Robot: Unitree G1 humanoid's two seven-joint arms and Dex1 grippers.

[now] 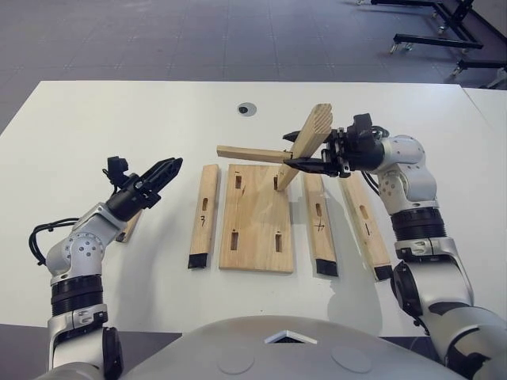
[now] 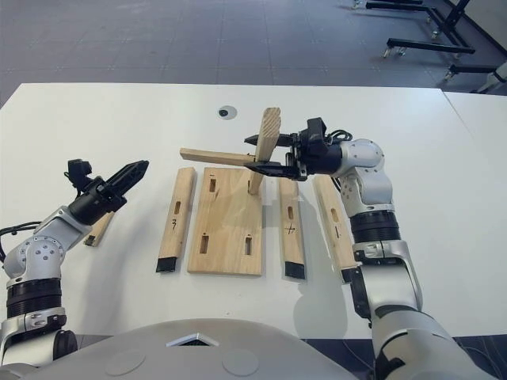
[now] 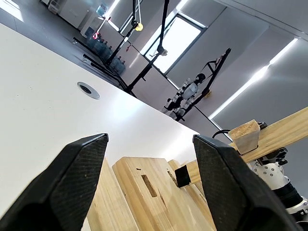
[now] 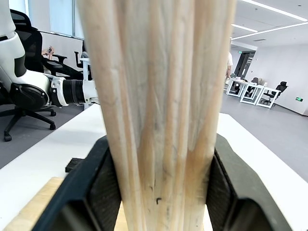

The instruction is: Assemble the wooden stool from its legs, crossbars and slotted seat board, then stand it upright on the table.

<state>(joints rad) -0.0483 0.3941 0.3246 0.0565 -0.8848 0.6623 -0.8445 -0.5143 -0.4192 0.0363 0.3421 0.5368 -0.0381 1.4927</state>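
Note:
The slotted seat board (image 1: pixel 255 229) lies flat at the table's middle. My right gripper (image 1: pixel 301 151) is shut on a wooden leg (image 1: pixel 310 131) held tilted, its lower end touching the board's far right corner; in the right wrist view this leg (image 4: pixel 159 110) sits between the black fingers (image 4: pixel 91 192). A crossbar (image 1: pixel 247 153) sticks out of that leg toward the left. Three more legs lie flat: one (image 1: pixel 204 215) left of the board, two (image 1: pixel 319 223) (image 1: pixel 366 226) right of it. My left gripper (image 1: pixel 162 176) hovers open, left of the parts, its fingers (image 3: pixel 77 178) apart and holding nothing.
A short wooden piece (image 1: pixel 130 226) lies under my left forearm. A round cable hole (image 1: pixel 248 108) sits in the white table (image 1: pixel 95 134) behind the parts. Black metal frames (image 1: pixel 444 39) stand on the floor beyond the far right edge.

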